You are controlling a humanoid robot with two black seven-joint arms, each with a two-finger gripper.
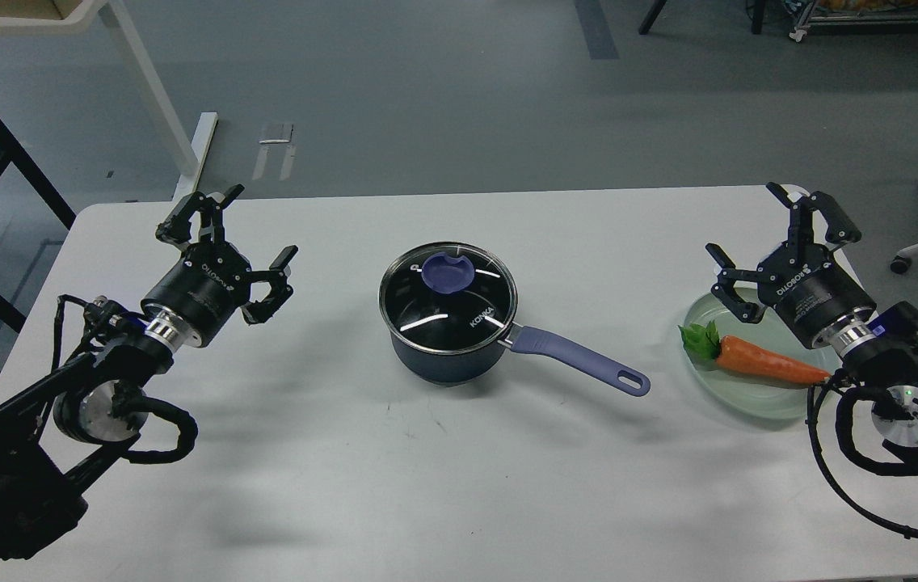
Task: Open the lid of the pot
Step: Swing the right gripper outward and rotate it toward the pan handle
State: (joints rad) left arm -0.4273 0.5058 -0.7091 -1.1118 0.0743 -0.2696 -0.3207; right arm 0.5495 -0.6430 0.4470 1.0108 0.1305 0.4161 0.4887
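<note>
A small dark navy pot (443,360) stands at the middle of the white table, its long periwinkle-blue handle (580,361) pointing right and toward me. The clear glass lid (449,299) with a steel rim and a blue knob (448,272) rests flat on the pot. My left gripper (253,230) hovers open over the table's left side, well left of the pot, with nothing between its fingers. My right gripper (758,230) is open too, far to the right of the pot and above the plate.
A pale green plate (750,400) at the right holds an orange carrot (766,364) with green leaves. The table's far edge (459,194) runs behind the pot; grey floor, a white table leg (156,97) and a black rack lie beyond.
</note>
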